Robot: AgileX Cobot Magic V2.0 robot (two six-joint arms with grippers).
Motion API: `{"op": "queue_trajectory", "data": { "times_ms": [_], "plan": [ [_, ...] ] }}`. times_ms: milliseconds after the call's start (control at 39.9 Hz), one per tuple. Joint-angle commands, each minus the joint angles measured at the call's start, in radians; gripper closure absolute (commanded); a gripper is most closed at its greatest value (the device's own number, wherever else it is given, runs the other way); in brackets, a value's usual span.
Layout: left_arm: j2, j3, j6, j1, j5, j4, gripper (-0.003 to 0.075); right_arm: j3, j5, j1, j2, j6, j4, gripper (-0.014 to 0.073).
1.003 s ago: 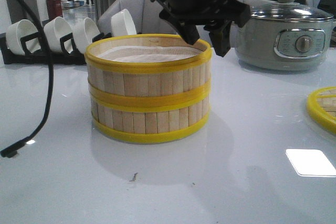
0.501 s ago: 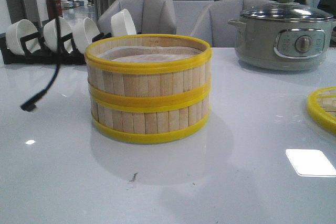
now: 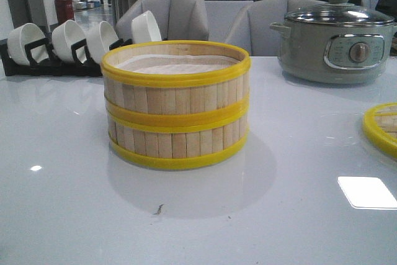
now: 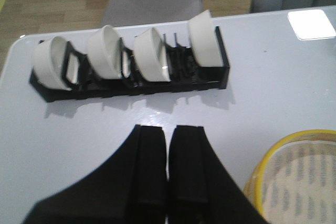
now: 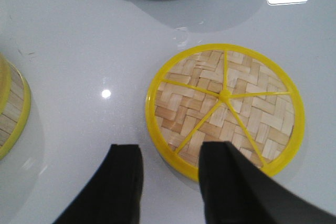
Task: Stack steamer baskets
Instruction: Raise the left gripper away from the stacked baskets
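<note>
Hovering right tool above lid

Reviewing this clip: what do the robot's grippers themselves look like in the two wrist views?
Both are matte black, with no markings or cables showing. The left gripper has two flat, blocky fingers that flare out into a broad black base. The right gripper has two thick, square-tipped fingers that also widen toward the base. Neither arm appears in the front view.

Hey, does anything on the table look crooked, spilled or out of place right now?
Nothing much stands out. The two steamer baskets sit squarely stacked, rims lined up. The woven lid lies flat on the table beside them, not on the stack. A small dark speck marks the table in front of the stack.
</note>
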Motion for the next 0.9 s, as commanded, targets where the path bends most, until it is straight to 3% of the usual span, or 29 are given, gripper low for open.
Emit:
{"op": "queue_trajectory", "data": {
  "times_ms": [0,150,426,702,877],
  "plan": [
    [-0.133,0.093,-0.011,0.061,-0.109,-0.022,0.0631,-0.04,-0.075,0.001,-0.007,-0.007,-0.008,0.0223],
    [-0.299,0.36,-0.011,0.113,-0.207,-0.051,0.0632,-0.04,-0.087,0.001,-0.007,-0.007,-0.008,0.0223],
    [-0.597,0.854,-0.063,0.119,-0.418,-0.051,0.0632,-0.04,-0.1,0.001,-0.007,-0.007,-0.008,0.0223],
    [-0.841,1.172,-0.064,0.109,-0.524,-0.053,0.0632,-0.04,-0.111,0.001,-0.007,-0.007,0.008,0.0223],
    [-0.959,1.28,-0.064,0.082,-0.538,-0.042,0.0632,-0.04,-0.103,0.001,-0.007,-0.007,0.014,0.0223]
  ]
}}
